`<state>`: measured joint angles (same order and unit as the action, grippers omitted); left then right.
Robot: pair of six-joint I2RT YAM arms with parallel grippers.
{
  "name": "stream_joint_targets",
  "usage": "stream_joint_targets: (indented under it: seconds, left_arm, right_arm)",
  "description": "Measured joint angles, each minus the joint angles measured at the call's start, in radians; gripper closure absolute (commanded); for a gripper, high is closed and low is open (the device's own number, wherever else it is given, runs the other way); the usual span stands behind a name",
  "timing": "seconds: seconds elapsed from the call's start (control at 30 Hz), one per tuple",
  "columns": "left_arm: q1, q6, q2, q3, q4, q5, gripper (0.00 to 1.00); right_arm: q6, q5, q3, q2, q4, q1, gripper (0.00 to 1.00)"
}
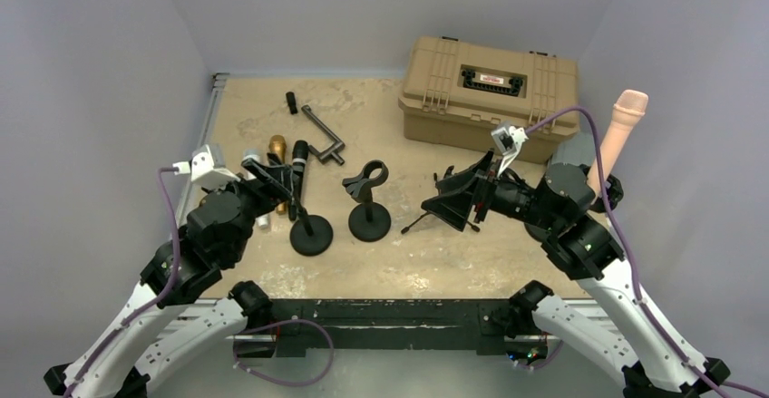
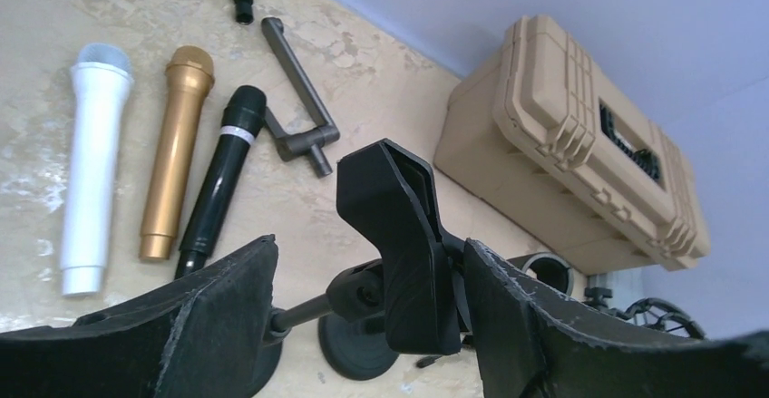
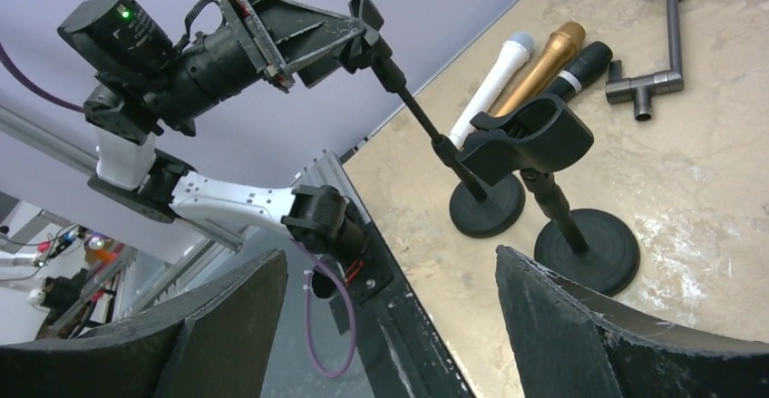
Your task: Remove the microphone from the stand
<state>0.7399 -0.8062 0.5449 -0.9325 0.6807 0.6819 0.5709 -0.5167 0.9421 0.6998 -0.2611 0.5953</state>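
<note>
Near edge of the table (image 1: 408,271): the right gripper (image 3: 390,257) hangs with jaws wide open and empty. The left gripper (image 2: 363,262) has its jaws open on either side of the empty clip (image 2: 399,226) of the stand (image 1: 311,234), which leans toward the left edge. A second stand (image 1: 369,221) is just beside it. Farther back, the black microphone (image 2: 222,176) lies flat beside a gold microphone (image 2: 177,149) and a white microphone (image 2: 91,162). A tan case (image 1: 490,99) occupies the far right corner.
</note>
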Motion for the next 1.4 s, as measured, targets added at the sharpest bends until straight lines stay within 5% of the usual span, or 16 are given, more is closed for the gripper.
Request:
stream_joint_targets:
  seconds: [0.33,0.73,0.93,1.17,1.4]
  left_arm:
    - [0.0,-0.12,-0.106,0.141,-0.123,-0.037,0.36]
    - [0.0,-0.153,-0.19,0.295,0.01,-0.077,0.38]
    - [0.0,-0.167,-0.196,0.315,0.004,-0.084,0.24]
    - [0.0,-0.008,-0.148,0.126,0.147,-0.142,0.03]
    - [0.0,0.226,-0.021,-0.272,0.116,-0.323,0.02]
  right_arm:
    - [0.005,0.0,-0.002,0.003,0.0,0.0,0.17]
    - [0.029,0.0,-0.036,0.03,0.052,0.0,0.17]
    - [0.032,-0.003,-0.037,0.041,0.056,0.0,0.17]
    - [-0.044,0.021,0.154,0.149,-0.099,0.0,0.17]
    - [-0.166,0.241,0.503,0.223,-0.327,0.0,0.18]
